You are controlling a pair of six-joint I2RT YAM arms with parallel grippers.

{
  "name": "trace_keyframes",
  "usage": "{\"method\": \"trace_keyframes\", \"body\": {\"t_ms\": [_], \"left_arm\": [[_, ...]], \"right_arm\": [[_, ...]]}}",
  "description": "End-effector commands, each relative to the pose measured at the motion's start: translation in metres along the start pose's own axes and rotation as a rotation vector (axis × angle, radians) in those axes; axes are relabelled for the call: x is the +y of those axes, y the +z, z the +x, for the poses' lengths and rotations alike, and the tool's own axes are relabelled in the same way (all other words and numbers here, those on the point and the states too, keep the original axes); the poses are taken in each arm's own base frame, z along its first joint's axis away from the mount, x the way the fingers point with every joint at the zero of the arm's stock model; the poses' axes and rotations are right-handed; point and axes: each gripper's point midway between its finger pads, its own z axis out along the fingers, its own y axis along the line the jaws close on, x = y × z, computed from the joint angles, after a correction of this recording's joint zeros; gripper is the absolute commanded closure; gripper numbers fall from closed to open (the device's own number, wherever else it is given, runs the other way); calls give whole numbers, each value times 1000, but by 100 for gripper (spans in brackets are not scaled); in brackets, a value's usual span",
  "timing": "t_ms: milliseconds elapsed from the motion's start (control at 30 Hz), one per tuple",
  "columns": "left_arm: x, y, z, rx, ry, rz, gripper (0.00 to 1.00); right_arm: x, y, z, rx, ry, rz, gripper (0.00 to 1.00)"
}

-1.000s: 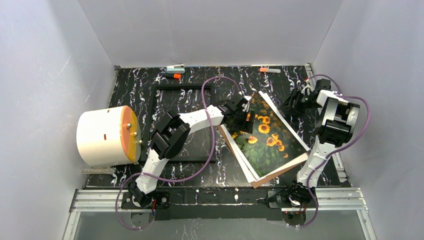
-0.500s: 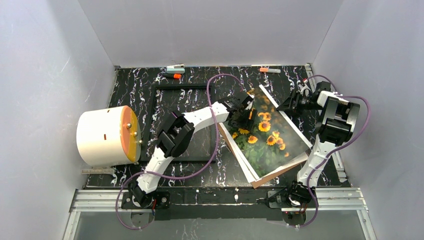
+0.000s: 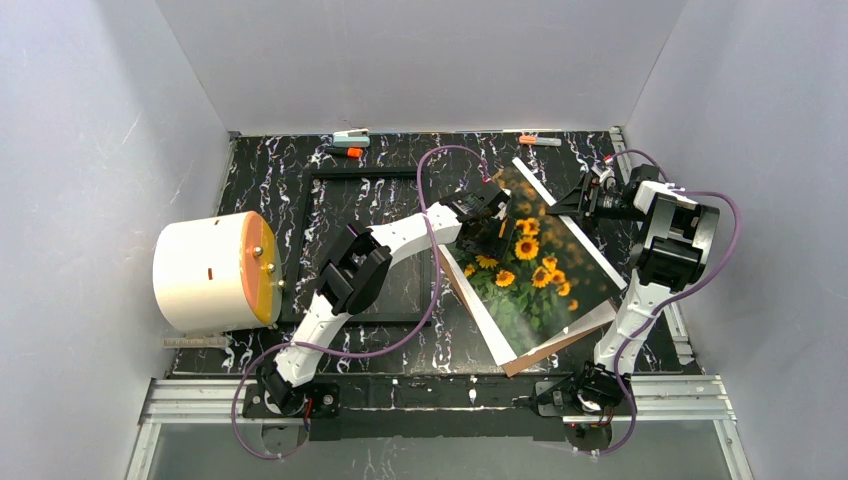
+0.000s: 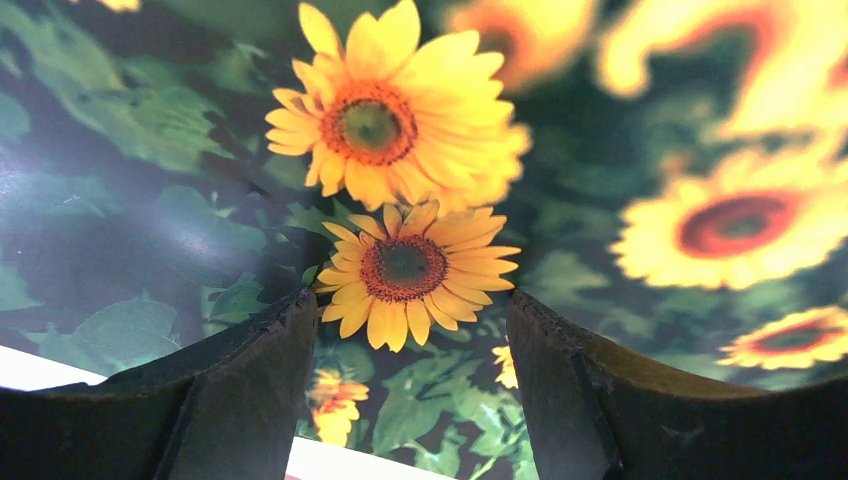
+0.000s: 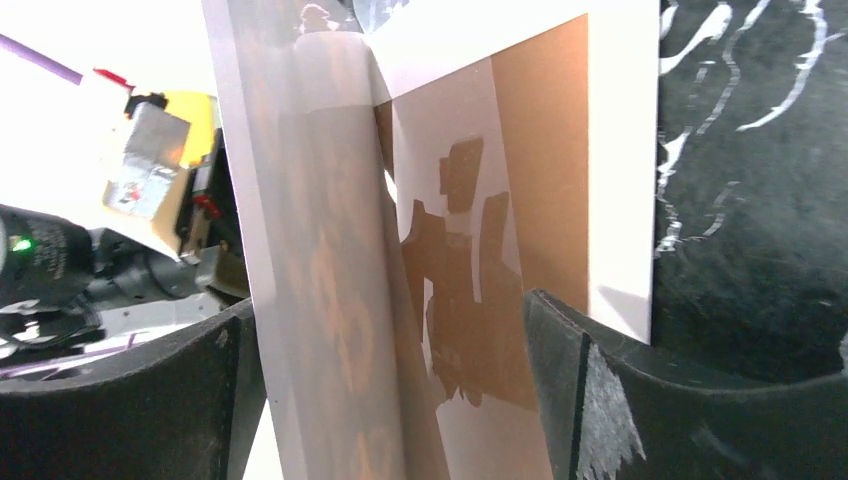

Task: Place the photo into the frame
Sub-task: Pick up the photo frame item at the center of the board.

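Top external view: the photo (image 3: 528, 262) stands tilted over the brown backing board (image 3: 555, 347), right of the frame (image 3: 365, 172), which lies flat on the tabletop (image 3: 265, 190).

Left wrist view only: the left gripper (image 4: 412, 300) has its jaws apart, facing the printed side.

Right wrist view only: the right gripper (image 5: 390, 305) is wide, with the photo's greyish, glossy edge and the brown board showing between its fingers.

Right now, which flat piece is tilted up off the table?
The sunflower photo, its far edge raised; the black frame and brown backing board lie flat.
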Motion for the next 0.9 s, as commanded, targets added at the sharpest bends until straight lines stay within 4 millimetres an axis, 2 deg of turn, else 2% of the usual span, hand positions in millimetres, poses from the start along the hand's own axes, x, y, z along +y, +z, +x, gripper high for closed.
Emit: {"method": "trace_keyframes", "body": {"t_ms": [0, 133, 300, 500, 633, 767, 867], "left_arm": [[57, 31, 71, 229, 16, -191, 32], [61, 31, 70, 228, -3, -195, 31], [65, 31, 67, 221, -26, -198, 31], [71, 33, 63, 214, -55, -203, 31], [75, 33, 60, 209, -77, -202, 31], [77, 33, 59, 206, -86, -205, 31], [79, 32, 58, 206, -94, -203, 31]], "right_arm": [[53, -5, 1, 8, -4, -185, 4], [72, -10, -2, -3, -25, -238, 3], [108, -21, -6, -19, -63, -349, 2], [132, -13, 10, 23, -82, -388, 1], [137, -12, 15, 28, -78, -386, 1], [129, -8, 16, 21, -64, -337, 1], [118, -5, 9, 7, -51, -261, 3]]}}
